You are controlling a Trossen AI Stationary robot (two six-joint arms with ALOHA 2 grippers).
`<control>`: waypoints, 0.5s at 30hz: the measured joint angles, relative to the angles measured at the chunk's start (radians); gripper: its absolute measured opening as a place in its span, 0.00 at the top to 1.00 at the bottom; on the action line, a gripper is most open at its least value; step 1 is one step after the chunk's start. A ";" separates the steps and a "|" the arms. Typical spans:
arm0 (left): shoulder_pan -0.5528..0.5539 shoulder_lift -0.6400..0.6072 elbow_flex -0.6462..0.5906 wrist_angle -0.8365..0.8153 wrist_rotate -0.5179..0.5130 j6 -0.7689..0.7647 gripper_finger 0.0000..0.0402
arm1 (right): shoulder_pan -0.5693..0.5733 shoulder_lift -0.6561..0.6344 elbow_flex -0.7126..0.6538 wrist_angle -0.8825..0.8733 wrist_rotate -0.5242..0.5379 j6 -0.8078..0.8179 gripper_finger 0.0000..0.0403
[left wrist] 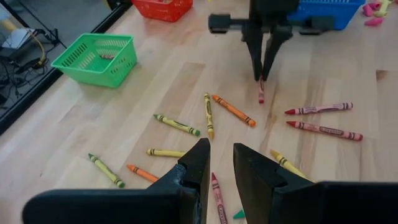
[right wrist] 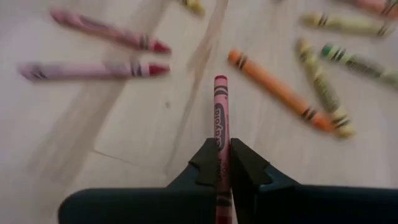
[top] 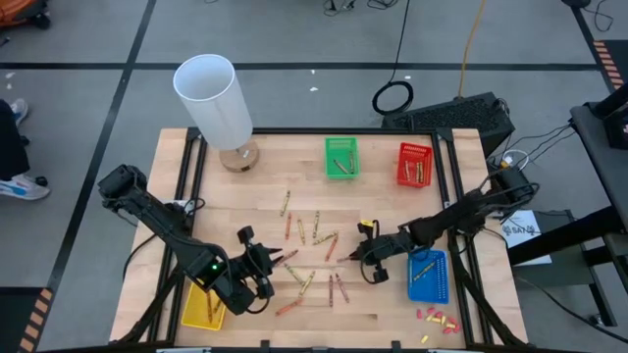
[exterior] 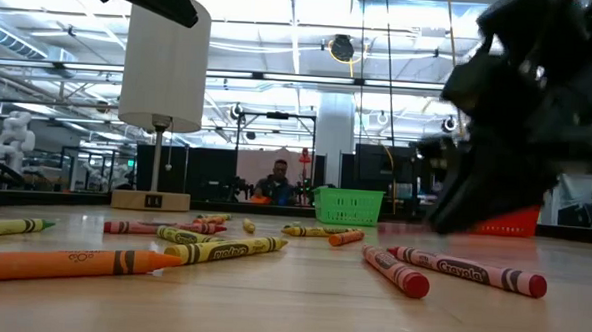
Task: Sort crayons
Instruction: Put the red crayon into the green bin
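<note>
Two dark arms worked over the pale wooden table (top: 392, 304), and read from left to right it went as follows. At the near left corner sat a yellow plastic basket (top: 203, 310), and just beside it hung the left tool (top: 273, 275), its two fingers a little apart with nothing between them, pointing toward the middle. There the loose wax crayons (top: 312, 257) lay scattered flat in red, orange and olive-yellow. At the back edge stood a green plastic basket (top: 341, 157) and, further right, a red plastic basket (top: 414, 164).

Right of the scatter was the right tool (right wrist: 222, 163), its fingers pressed together on a red paper-wrapped crayon (right wrist: 220, 118). In the right wrist view that crayon ran straight out between the fingers, its long axis in line with them and its blunt end pointing ahead and away from the wrist. In the left wrist view the same tool pointed down, with the crayon's lower end at or just above the table; I could not tell whether it had lifted clear.

To the right of that tool, and near it, sat a blue plastic basket (top: 428, 275), while the red basket lay behind it, well apart, toward the far right corner. I judged the carry to be the right arm's, since it was the nearer and already had the crayon.
</note>
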 joint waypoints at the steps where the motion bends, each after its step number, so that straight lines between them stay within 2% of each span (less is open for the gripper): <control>1: 0.000 0.000 0.000 0.004 0.000 0.004 0.81 | 0.002 -0.029 0.000 -0.020 0.001 -0.011 0.99; 11: 0.000 0.000 0.000 0.005 0.000 0.005 0.81 | 0.041 -0.287 0.002 -0.163 0.009 -0.139 0.99; 15: 0.000 0.000 0.000 0.005 0.000 0.008 0.81 | 0.077 -0.378 0.002 -0.187 0.069 -0.261 0.99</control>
